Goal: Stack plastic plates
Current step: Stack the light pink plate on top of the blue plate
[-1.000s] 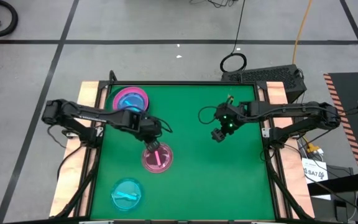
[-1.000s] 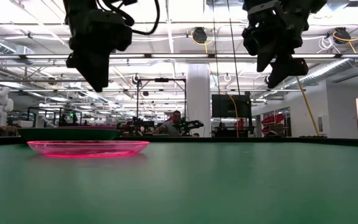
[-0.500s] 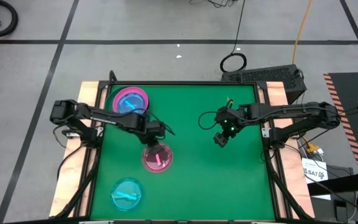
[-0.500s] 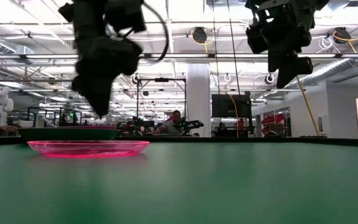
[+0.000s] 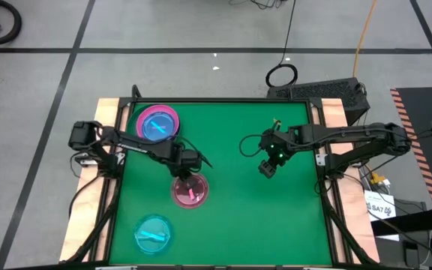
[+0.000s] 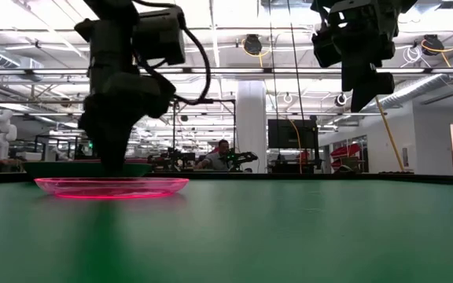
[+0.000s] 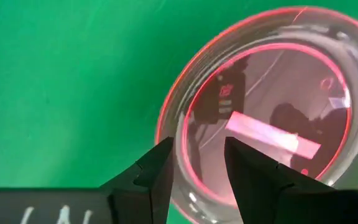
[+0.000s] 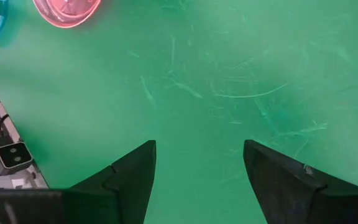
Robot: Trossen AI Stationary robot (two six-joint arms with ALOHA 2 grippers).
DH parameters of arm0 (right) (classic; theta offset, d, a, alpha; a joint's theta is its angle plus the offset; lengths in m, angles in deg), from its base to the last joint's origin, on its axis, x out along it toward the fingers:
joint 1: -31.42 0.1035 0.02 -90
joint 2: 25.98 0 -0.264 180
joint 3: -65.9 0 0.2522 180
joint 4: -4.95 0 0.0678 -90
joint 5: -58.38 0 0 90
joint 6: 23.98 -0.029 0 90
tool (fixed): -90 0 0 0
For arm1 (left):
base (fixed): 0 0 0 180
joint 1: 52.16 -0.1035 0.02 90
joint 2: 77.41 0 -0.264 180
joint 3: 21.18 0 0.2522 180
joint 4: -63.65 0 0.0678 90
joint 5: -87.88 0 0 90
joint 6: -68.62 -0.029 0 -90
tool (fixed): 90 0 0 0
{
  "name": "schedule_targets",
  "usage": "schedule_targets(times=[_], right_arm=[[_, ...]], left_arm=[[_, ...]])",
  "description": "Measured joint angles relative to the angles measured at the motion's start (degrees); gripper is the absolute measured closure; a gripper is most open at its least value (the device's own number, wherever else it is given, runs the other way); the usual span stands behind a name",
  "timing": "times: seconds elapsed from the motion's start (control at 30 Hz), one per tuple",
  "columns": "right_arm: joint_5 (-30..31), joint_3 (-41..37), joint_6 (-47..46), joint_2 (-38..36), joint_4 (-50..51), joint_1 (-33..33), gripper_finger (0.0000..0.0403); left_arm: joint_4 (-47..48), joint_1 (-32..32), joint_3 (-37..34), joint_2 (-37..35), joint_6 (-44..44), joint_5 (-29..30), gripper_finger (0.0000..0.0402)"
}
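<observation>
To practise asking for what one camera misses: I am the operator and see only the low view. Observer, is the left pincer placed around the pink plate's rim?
Observer: Yes. In the left wrist view the left pincer is open, and the rim of the pink plate runs between its fingers.
Operator: Are there plates I cannot see?
Observer: A blue plate lies alone at the bottom left of the high view.
Operator: And the right pincer?
Observer: The right pincer is open, with only bare green table beneath it.
</observation>
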Motion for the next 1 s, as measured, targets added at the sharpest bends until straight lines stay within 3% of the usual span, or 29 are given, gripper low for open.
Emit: schedule_targets(times=[0.47, 0.7, 1.0], right_arm=[[1.3, 0.0, -0.8, 0.0, -0.8, 0.0, 0.0167], [1.3, 0.0, -0.9, 0.0, -0.9, -0.1, 0.0167], [3.1, 0.0, -1.3, 0.0, -1.9, -0.1, 0.0167]], left_arm=[[-3.5, 2.3, 0.3, 6.2, 0.4, 2.3, 0.0254], [-4.0, 3.1, 0.3, 6.4, 2.9, 4.2, 0.0254], [0.3, 2.8, 0.9, 4.7, 7.9, 1.2, 0.0254]])
